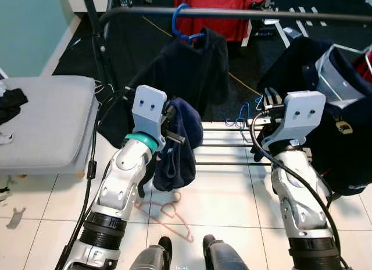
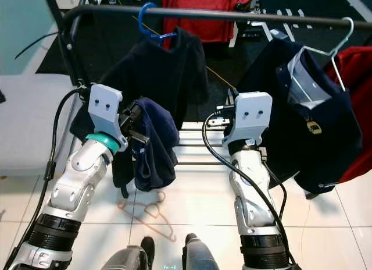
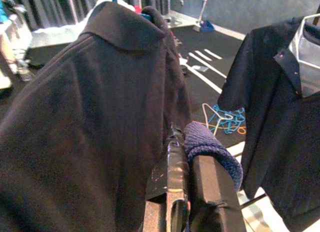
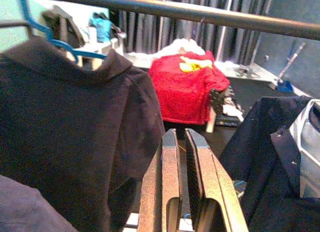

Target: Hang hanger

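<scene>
The blue hanger (image 1: 181, 22) is already hooked over the dark metal rail (image 1: 244, 14) of the clothes rack, carrying a dark shirt (image 1: 186, 72) that droops unevenly, one shoulder sagging low toward the left arm. The left pincer (image 3: 192, 192) is pinching a bunch of navy cloth (image 1: 180, 145), a soft knit that bulges thickly around its fingers. To finish well, I judge it should let the cloth go gently, without tugging sideways, since the thin plastic hook could slide or tip on the smooth round rail. The right pincer (image 4: 186, 192) hangs just below the rail with its long flat fingers slightly apart and holding nothing; it could steady the hook if needed. Beside it a navy jacket (image 2: 302, 124) with a pale lining hangs on a slim white hanger (image 2: 331, 43). A thin pink hanger (image 1: 165, 215) lies on the glossy tiled floor (image 1: 226, 194), and a red garment (image 4: 187, 87) drapes behind.
</scene>
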### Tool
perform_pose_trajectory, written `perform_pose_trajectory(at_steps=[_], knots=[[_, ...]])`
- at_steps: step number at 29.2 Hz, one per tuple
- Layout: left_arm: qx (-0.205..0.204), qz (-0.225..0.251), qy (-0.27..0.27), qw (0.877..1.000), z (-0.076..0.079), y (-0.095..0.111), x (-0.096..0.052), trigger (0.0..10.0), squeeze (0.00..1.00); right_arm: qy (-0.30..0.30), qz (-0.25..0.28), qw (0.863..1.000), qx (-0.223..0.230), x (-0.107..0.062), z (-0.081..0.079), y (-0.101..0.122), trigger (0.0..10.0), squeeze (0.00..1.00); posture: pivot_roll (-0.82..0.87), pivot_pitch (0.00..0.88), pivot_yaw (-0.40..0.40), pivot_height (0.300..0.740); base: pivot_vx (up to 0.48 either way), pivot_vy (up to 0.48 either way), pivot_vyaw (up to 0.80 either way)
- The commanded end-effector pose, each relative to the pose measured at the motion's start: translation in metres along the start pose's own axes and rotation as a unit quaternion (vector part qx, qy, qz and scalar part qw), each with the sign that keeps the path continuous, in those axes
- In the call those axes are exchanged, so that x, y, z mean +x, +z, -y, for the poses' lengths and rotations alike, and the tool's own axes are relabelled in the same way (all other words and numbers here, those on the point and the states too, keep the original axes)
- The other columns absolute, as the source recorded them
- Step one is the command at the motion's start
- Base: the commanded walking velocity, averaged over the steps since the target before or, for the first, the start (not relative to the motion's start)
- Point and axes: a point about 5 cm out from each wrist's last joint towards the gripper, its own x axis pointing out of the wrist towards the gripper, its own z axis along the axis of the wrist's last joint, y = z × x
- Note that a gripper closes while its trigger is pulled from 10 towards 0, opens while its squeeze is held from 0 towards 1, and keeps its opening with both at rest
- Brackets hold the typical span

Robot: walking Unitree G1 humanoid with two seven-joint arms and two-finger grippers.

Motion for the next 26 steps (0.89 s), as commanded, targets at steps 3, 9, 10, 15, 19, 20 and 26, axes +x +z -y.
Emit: perform_pose_trajectory(at_steps=[3, 9, 10, 15, 19, 20, 26], knots=[[-0.004, -0.001, 0.001, 1.0, 0.0007, -0.0031, -0.0008, 10.0, 0.0, 0.001, -0.006, 1.0, -0.005, -0.0016, 0.0, -0.0038, 10.0, 0.0, -0.13, 0.053, 0.05, 0.74, -0.48, 0.0, 0.0], [-0.002, -0.001, 0.004, 1.0, -0.0004, -0.0027, -0.0007, 10.0, 0.0, 0.005, -0.005, 1.0, -0.003, -0.0005, -0.0022, -0.0043, 10.0, 0.0, -0.12, 0.052, 0.051, 0.74, -0.48, 0.0, 0.0], [-0.002, -0.001, 0.004, 1.0, -0.0004, -0.0027, -0.0007, 10.0, 0.0, 0.005, -0.005, 1.0, -0.003, -0.0005, -0.0022, -0.0043, 10.0, 0.0, -0.12, 0.052, 0.051, 0.74, -0.48, 0.0, 0.0], [-0.001, -0.001, 0.006, 1.0, -0.0013, -0.0027, -0.0009, 10.0, 0.0, 0.007, -0.006, 1.0, 0.001, 0.0007, -0.0039, -0.005, 10.0, 0.0, -0.12, 0.051, 0.05, 0.74, -0.48, 0.0, 0.0], [-0.001, -0.004, 0.008, 1.0, -0.0024, -0.0034, -0.0008, 10.0, 0.0, 0.009, -0.011, 1.0, 0.009, 0.0022, -0.0053, -0.0068, 10.0, 0.0, -0.12, 0.051, 0.051, 0.74, -0.287, 0.0, -0.2], [0.0, -0.008, 0.009, 1.0, -0.0027, -0.0041, -0.0007, 10.0, 0.0, 0.008, -0.013, 1.0, 0.012, 0.0027, -0.0056, -0.0074, 10.0, 0.0, -0.11, 0.051, 0.051, 0.74, 0.0, 0.0, -0.8], [-0.001, -0.019, 0.006, 1.0, -0.0019, -0.0063, 0.0, 10.0, 0.0, 0.007, -0.015, 1.0, 0.018, 0.0038, -0.0059, -0.0081, 10.0, 0.0, -0.11, 0.051, 0.051, 0.74, 0.0, 0.0, -0.8]])
